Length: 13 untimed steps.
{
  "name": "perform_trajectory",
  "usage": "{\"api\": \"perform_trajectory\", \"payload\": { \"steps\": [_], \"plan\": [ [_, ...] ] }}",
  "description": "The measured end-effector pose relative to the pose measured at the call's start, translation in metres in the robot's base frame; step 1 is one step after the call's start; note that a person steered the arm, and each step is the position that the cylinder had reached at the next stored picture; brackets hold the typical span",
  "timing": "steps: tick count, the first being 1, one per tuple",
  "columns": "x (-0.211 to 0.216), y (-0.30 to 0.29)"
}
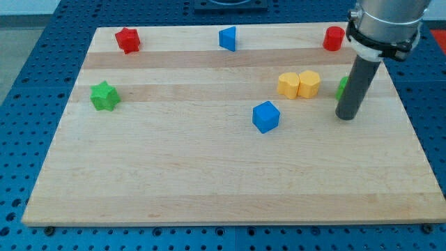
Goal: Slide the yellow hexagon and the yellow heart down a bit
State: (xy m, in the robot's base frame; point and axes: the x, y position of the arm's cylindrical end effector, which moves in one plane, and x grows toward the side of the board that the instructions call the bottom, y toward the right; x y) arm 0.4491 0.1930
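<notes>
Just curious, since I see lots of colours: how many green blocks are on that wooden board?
2. A green star sits near the view's left edge. A second green block peeks out on the right, mostly hidden behind the dark rod, so its shape is unclear.

A pale wooden board (209, 174) lies on a blue perforated bench. Along its top edge sit a red star (128, 40) near the left corner, a blue triangle (227, 38) in the middle and a red block (334, 38) toward the right corner. A green star (104, 95) sits near the left edge. A yellow heart (288, 85) touches a yellow hexagon (309, 84) right of centre. A blue cube (265, 116) sits mid-board. A green block (342, 88), mostly hidden, sits near the right edge.
</notes>
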Motion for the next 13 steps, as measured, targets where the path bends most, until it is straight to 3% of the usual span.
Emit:
{"api": "perform_trajectory", "payload": {
  "steps": [2,4,6,9,13],
  "plan": [
    [-0.006,0.056],
    [-0.045,0.08],
    [-0.084,0.076],
    [-0.087,0.033],
    [-0.089,0.033]
  ]
}}
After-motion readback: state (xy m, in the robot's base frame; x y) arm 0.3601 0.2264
